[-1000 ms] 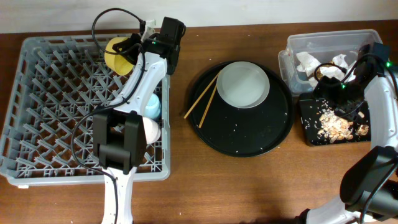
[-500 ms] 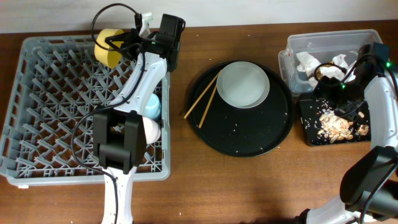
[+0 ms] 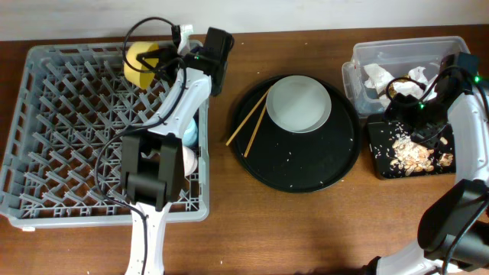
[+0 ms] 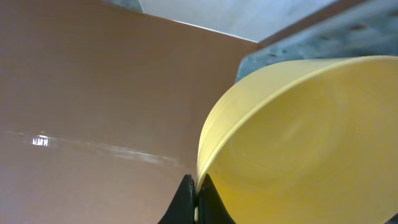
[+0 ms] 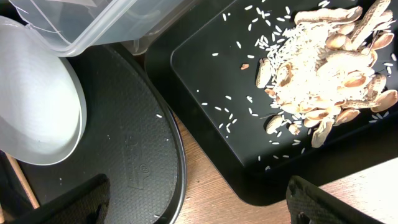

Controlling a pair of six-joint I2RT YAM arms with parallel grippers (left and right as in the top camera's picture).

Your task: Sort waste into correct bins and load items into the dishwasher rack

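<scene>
In the left wrist view the small yellow bowl [image 4: 298,143] runs off the right and bottom edges, and only the tips of the left gripper [image 4: 195,198] show on its rim. The large grey plastic rack [image 4: 348,31] behind is blurred. Overhead, the left arm [image 3: 177,99] partly covers a light blue cup [image 3: 189,128].

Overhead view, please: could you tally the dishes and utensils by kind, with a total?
Bowls: 2
Plate: 1
Cups: 2, a light blue cup and a pale cup
Chopsticks: 2
Total: 7
</scene>
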